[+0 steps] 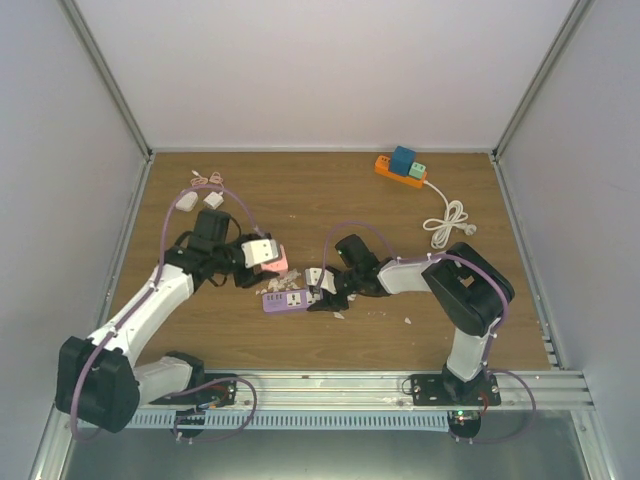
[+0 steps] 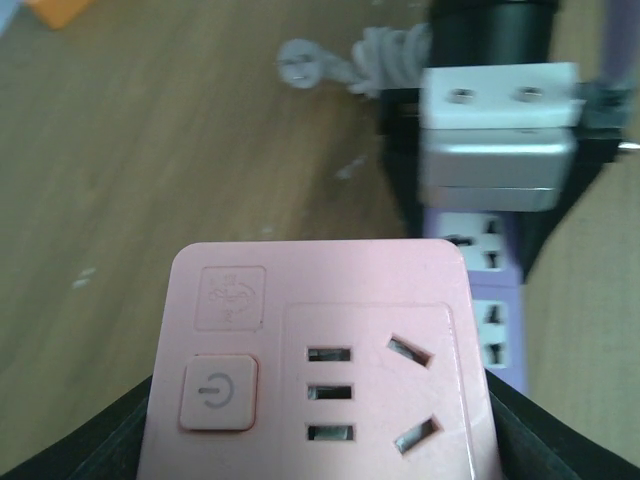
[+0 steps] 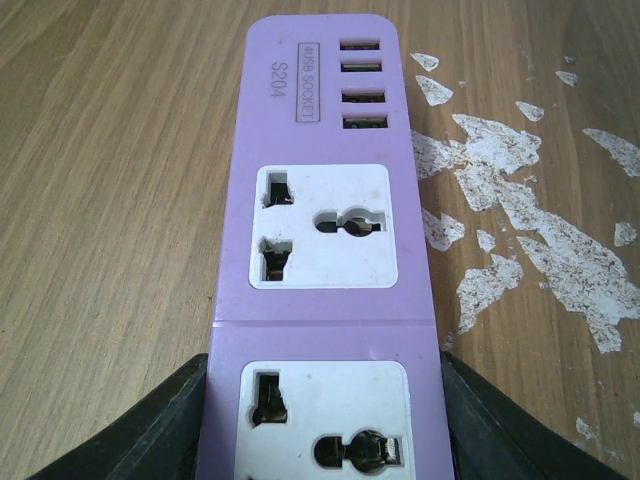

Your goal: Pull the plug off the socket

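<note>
Your left gripper (image 1: 268,257) has its fingers (image 2: 575,450) clamped on the two sides of the pink plug-in adapter (image 2: 320,350). It is held face up, so its power button and outlet slots look straight into the left wrist camera. Your right gripper (image 1: 318,288) has its fingers (image 3: 510,440) closed against the long edges of the purple power strip (image 3: 320,200). This pins the strip flat on the surface near the middle, a little toward the near edge. That split makes sense: one arm anchors the strip so it cannot ride up, and the other takes the plug.

Both universal outlets seen from the right wrist are empty, and the four USB ports beyond them are bare too. From above, the pink adapter is just beside the strip on its far-left side, apart from it rather than seated in it. I judge the plug to be out of the socket, so the pull itself looks done. The adapter's underside is hidden, so you cannot confirm its pins from here.

Ignore the orange power strip (image 1: 398,172) by the far right corner, the white cable (image 1: 447,222) coiled near the right edge, and the small white adapters (image 1: 187,200) toward the far left corner. The white flecks (image 3: 540,230) beside the purple strip may be scuffs or scraps; I cannot tell which.
</note>
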{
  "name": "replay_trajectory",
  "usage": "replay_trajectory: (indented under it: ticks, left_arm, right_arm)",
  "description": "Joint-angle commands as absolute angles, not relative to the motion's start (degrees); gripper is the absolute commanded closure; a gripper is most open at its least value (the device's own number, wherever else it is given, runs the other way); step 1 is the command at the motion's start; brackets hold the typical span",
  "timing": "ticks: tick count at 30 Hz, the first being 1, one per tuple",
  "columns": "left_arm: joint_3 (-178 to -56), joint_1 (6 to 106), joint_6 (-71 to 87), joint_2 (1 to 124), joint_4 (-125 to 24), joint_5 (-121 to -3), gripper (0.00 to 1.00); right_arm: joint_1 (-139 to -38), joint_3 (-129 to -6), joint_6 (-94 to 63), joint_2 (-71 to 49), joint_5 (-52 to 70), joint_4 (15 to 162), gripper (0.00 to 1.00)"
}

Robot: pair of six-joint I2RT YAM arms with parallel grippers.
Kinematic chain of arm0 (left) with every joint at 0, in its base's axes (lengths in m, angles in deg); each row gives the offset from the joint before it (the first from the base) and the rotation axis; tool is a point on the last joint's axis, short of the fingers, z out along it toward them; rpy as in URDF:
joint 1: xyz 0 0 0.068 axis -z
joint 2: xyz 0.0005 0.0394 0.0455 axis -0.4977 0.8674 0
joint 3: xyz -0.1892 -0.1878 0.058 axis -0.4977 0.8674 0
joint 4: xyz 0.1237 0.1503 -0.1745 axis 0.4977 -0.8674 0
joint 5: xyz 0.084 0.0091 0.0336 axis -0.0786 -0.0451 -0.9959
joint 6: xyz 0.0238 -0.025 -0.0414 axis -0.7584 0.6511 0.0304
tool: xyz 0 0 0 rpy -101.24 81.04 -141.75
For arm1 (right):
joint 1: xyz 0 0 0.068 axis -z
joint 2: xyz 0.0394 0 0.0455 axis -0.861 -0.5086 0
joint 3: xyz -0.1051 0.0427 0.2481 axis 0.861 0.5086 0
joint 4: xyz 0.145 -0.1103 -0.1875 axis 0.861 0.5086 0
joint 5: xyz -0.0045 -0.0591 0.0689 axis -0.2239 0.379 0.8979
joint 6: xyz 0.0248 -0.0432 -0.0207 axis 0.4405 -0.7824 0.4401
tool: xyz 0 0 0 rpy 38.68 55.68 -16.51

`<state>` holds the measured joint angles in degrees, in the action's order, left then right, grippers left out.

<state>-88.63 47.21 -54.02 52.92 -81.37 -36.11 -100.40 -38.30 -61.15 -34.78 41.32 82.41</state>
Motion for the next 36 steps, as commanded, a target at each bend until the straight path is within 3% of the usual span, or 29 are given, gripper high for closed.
replay_trajectory:
  ticks: [1, 7, 16, 31, 36]
  left_arm:
    - [-98.8, 43.4, -59.2, 55.8, -90.3, -42.4, 0.60]
    - [-115.5, 39.4, -66.3, 61.6, -103.0, -48.7, 0.59]
    - [-130.7, 36.8, -76.9, 70.0, -115.9, -61.3, 0.59]
    - [-137.7, 30.1, -97.4, 85.3, -116.4, -87.9, 0.59]
    - [-142.0, 28.1, -100.2, 90.3, -117.6, -90.7, 0.58]
  right_arm:
    - [-100.0, -38.8, -61.7, -35.9, 40.0, 85.5, 0.62]
    - [-99.9, -39.0, -61.2, -35.6, 40.0, 85.5, 0.46]
    - [-99.8, -39.5, -61.5, -35.3, 40.5, 86.6, 0.34]
    - [-99.4, -39.7, -61.6, -34.2, 40.9, 87.0, 0.29]
    - [-99.3, -39.8, -61.5, -34.1, 41.4, 87.4, 0.29]
